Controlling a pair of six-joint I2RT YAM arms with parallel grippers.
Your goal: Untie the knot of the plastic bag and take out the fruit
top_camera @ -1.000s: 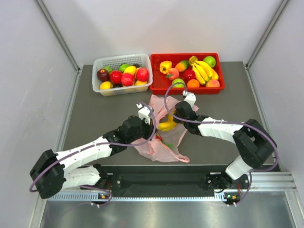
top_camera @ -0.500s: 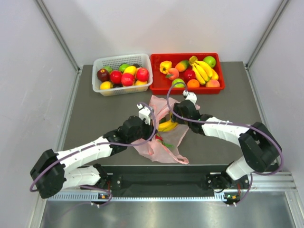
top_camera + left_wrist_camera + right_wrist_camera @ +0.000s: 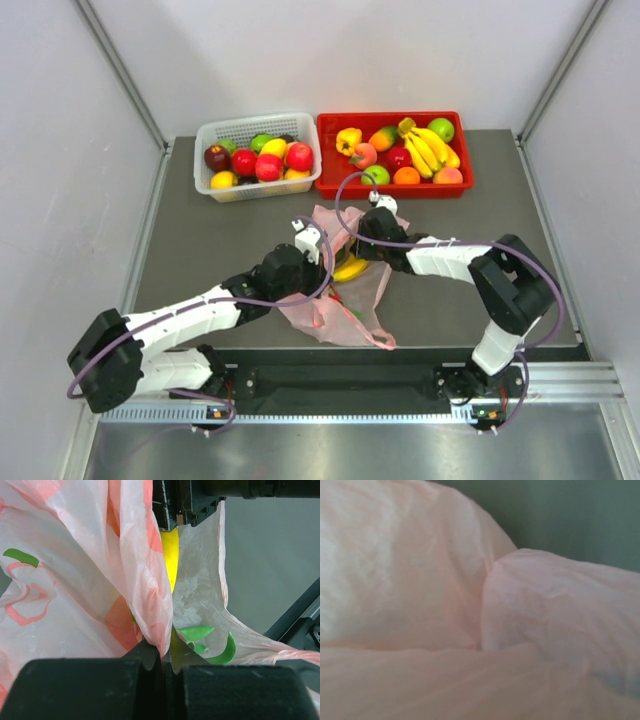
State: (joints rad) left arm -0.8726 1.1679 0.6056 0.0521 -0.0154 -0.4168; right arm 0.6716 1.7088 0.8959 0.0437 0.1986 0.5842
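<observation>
L hand (image 3: 164, 656) was clamped shut on a fold of the thin, translucent pink plastic bag (image 3: 75, 585), the film pinched btwn its black fingers (image 3: 143, 656) and rising above them. From the top view, that hand (image 3: 300, 262) sat at the bag's left edge, mid-surface, w/ the bag (image 3: 340, 312) lying crumpled on the grey surface (image 3: 470, 290) btwn the two arms, near the front edge. R hand (image 3: 358, 240) reached in from the right at the bag's far end, just above the yellow toy banana bunch (image 3: 350, 268). Its fingertips were lost in the plastic, so couldn't tell if it was open or closed, nor whether it held anything. R wrist cam was filled w/ blurred pink film (image 3: 420, 580) and nothing else legible. L wrist cam showed the banana (image 3: 170, 555) through a gap in the bag, directly under the R hand's black body, plus a few green pointed tips (image 3: 197, 632) lower down inside the plastic. The knot couldn't be made out in any view. At the back of the surface stood a white slotted plastic basket (image 3: 225, 190) of mixed fruit and, touching it on the right, a red plastic tray (image 3: 330, 185) w/ more fruit; both were just behind the bag's far end.
</observation>
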